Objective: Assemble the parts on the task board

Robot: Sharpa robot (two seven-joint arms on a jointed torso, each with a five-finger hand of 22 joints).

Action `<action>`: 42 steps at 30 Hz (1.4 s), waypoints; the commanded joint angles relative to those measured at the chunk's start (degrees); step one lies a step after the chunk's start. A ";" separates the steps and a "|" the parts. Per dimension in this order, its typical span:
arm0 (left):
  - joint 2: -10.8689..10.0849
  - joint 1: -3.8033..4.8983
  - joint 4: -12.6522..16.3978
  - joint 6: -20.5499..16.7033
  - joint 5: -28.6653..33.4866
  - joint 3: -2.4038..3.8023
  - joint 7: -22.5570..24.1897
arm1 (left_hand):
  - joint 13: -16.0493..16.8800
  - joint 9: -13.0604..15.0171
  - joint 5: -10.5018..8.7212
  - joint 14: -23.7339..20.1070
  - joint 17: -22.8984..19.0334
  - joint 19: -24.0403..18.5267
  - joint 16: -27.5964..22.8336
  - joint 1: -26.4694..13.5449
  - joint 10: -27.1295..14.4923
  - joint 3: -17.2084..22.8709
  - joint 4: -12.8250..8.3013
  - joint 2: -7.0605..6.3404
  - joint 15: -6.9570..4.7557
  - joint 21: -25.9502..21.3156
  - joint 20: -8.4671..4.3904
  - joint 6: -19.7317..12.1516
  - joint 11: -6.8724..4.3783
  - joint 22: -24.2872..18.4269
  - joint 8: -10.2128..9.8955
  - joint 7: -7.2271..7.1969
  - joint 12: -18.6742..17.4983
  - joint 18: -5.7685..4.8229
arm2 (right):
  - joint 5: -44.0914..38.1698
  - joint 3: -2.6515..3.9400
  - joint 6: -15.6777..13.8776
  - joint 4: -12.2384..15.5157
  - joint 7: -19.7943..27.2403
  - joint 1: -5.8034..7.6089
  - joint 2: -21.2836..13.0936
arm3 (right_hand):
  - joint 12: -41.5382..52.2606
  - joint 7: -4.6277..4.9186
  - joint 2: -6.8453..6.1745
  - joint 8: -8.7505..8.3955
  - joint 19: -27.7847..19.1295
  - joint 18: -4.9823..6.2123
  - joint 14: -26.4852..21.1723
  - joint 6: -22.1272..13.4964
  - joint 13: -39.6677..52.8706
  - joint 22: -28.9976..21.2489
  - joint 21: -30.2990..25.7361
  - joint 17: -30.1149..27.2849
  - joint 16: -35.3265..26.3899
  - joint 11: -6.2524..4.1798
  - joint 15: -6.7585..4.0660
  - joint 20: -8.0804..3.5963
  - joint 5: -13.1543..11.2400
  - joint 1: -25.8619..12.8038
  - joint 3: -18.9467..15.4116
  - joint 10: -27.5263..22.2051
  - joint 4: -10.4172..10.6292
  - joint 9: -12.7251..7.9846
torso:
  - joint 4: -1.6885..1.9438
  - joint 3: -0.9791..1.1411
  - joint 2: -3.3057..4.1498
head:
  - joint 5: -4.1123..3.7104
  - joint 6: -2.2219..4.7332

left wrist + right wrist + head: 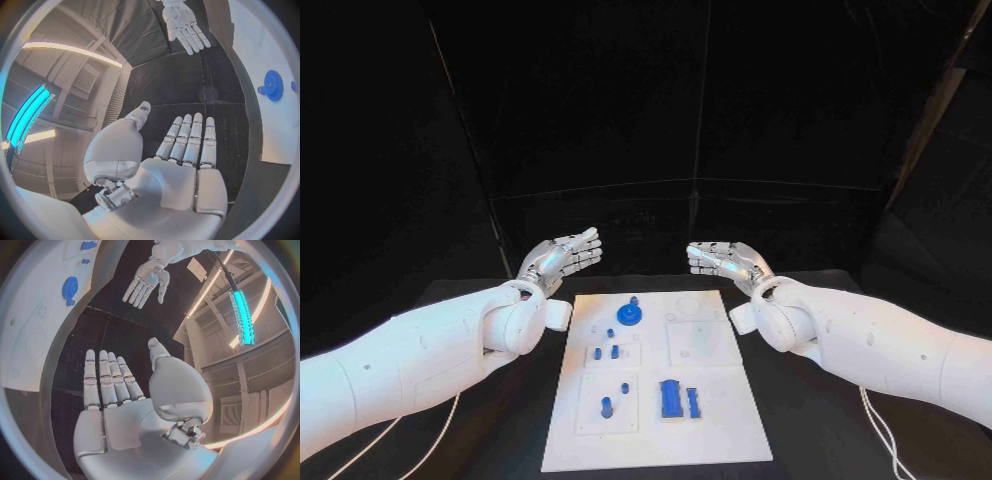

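Beyond the far edge of the white rectangular task board [656, 400], both silver many-fingered hands hang in the air, and what a symmetrical pose! The left hand [564, 255] has its fingers [187, 140] stretched out straight and side by side, thumb apart, palm bare, holding nothing and touching nothing. The right hand [728, 262] mirrors it, fingers [106, 377] extended, palm bare too. They face each other across the gap, well clear of the board, a stance that reads to me as a rest pose keeping the board unobstructed.

Out from the hands, the round blue gear-like part [630, 316] sits near the board's far edge. Small blue pegs [606, 352] stand toward the board's left edge around its middle, with another blue peg [606, 405] nearer, and two blue upright blocks [681, 399] stand near its centre. Whether these are seated or waiting, I cannot tell.
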 commanded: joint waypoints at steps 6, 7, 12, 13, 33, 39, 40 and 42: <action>-3.95 -3.01 12.45 -16.93 -1.34 2.90 2.38 | -0.66 -0.71 -0.70 -15.71 -0.89 -12.87 -4.30 -21.74 -16.38 -6.99 0.67 0.43 -5.95 -0.86 -4.77 -16.47 -6.52 -5.69 -1.50 -3.39 -7.35 -2.87 | 8.38 1.31 -15.44 13.83 4.06 -1.23 -5.27 | -6.30 -7.16 -0.85 -0.88 -15.48 -2.88 -19.02 -16.27 -0.68 -6.78 -5.91 -6.63 -1.15 -4.82 -1.65 -3.66 -4.48 -25.16 0.39 -18.26 -1.13 -2.44 | 0.12 0.59 0.52 | 1.32 -0.33; -4.45 -3.40 14.01 -18.65 -1.46 3.28 2.58 | -0.66 -0.71 -0.70 -16.48 -0.89 -13.49 -4.50 -22.81 -17.21 -7.34 0.67 0.43 -5.95 -0.86 -5.00 -17.27 -6.52 -5.97 -1.50 -7.43 -7.35 -2.88 | 9.24 1.49 -17.06 15.63 4.45 -1.41 -5.98 | -6.30 -7.16 -0.85 -0.88 -16.48 -2.88 -20.27 -17.31 -0.68 -6.78 -6.28 -6.63 -1.15 -4.82 -1.65 -3.92 -4.77 -26.81 0.39 -19.46 -1.13 -2.44 | 0.12 0.59 0.52 | 1.32 -0.33; -6.26 -4.82 19.61 -24.86 -1.90 4.65 3.31 | -0.66 -0.71 -0.70 -19.38 -0.89 -15.86 -5.25 -26.83 -20.23 -8.64 0.67 0.43 -5.95 -0.86 -5.90 -20.30 -6.52 -7.04 -1.50 -7.43 -7.35 -7.51 | 12.38 2.13 -22.94 22.20 5.85 -2.05 -8.57 | -6.30 -7.16 -0.85 -0.88 -19.39 -3.51 -23.87 -20.39 -0.68 -6.78 -7.40 -6.63 -1.15 -4.82 -1.65 -8.17 -5.61 -31.58 0.39 -22.96 -1.13 -2.44 | 0.12 0.59 0.52 | 1.32 -0.33; -6.56 -5.05 20.56 -25.92 -1.97 4.88 3.43 | -0.66 -0.71 -0.70 -20.00 -0.89 -16.37 -9.40 -27.69 -20.88 -8.89 0.67 0.43 -5.95 -0.86 -6.08 -20.94 -6.52 -7.24 -1.50 -7.43 -7.35 -7.51 | 12.92 2.24 -23.95 23.33 6.09 -2.16 -9.01 | -6.30 -7.16 -0.85 -0.88 -19.91 -3.51 -24.59 -21.02 -0.68 -6.78 -7.63 -6.63 -1.15 -4.82 -1.65 -8.17 -5.80 -32.53 0.39 -23.64 -1.13 -2.44 | 0.12 0.59 0.52 | 1.32 -0.33; -7.79 -6.02 24.38 -30.14 -2.27 5.82 3.92 | -0.66 -0.71 -0.70 -28.30 -0.89 -23.07 -9.40 -39.16 -29.51 -15.33 0.67 0.43 -5.95 -0.86 -10.46 -29.67 -6.52 -12.49 -1.50 -7.43 -7.35 -7.51 | 15.27 2.71 -28.36 28.24 7.14 -2.64 -10.95 | -6.30 -7.16 -0.85 -0.88 -28.34 -7.52 -34.83 -29.76 -0.68 -6.78 -13.18 -6.63 -1.15 -4.82 -1.65 -8.17 -10.02 -46.06 0.39 -33.50 -1.13 -2.44 | 0.12 0.59 0.52 | 1.32 -0.33; -7.79 -6.02 24.38 -30.14 -2.27 5.82 3.92 | -0.66 -0.71 -0.70 -29.61 -0.89 -24.12 -9.40 -41.01 -30.78 -15.33 0.67 0.43 -5.95 -0.86 -10.46 -30.92 -6.52 -12.49 -1.50 -7.43 -7.35 -7.51 | 15.27 2.71 -28.36 28.24 7.14 -2.64 -10.95 | -6.30 -7.16 -0.85 -0.88 -29.61 -7.52 -36.44 -31.13 -0.68 -6.78 -13.18 -6.63 -1.15 -4.82 -1.65 -8.17 -10.02 -48.23 0.39 -34.94 -1.13 -2.44 | 0.12 0.59 0.52 | 1.32 -0.33; -7.79 -6.02 24.38 -30.14 -2.27 5.82 3.92 | -0.66 -0.71 -0.70 -29.69 -0.89 -24.19 -9.40 -41.27 -31.06 -15.33 0.67 0.43 -5.95 -0.86 -10.46 -31.21 -6.52 -12.49 -1.50 -7.43 -7.35 -7.51 | 15.27 2.71 -28.36 28.24 7.14 -2.64 -10.95 | -6.30 -7.16 -0.85 -0.88 -29.70 -7.52 -36.67 -31.25 -0.68 -6.78 -13.18 -6.63 -1.15 -4.82 -1.65 -8.17 -10.02 -48.58 0.39 -35.23 -1.13 -2.44 | 0.12 0.59 0.52 | 1.32 -0.33; -7.79 -6.02 24.38 -30.14 -2.27 5.82 3.92 | -0.66 -0.71 -0.70 -34.48 -0.89 -28.23 -9.40 -42.55 -36.00 -15.33 0.67 0.43 -5.95 -0.86 -10.46 -36.14 -6.52 -12.49 -1.50 -7.43 -7.35 -7.51 | 15.27 2.71 -28.36 28.24 7.14 -2.64 -10.95 | -6.30 -7.16 -0.85 -0.88 -30.14 -7.52 -37.02 -31.59 -0.68 -6.78 -13.18 -6.63 -1.15 -4.82 -1.65 -8.17 -10.02 -49.12 0.39 -35.63 -1.13 -2.44 | 0.12 0.59 0.52 | 1.32 -0.33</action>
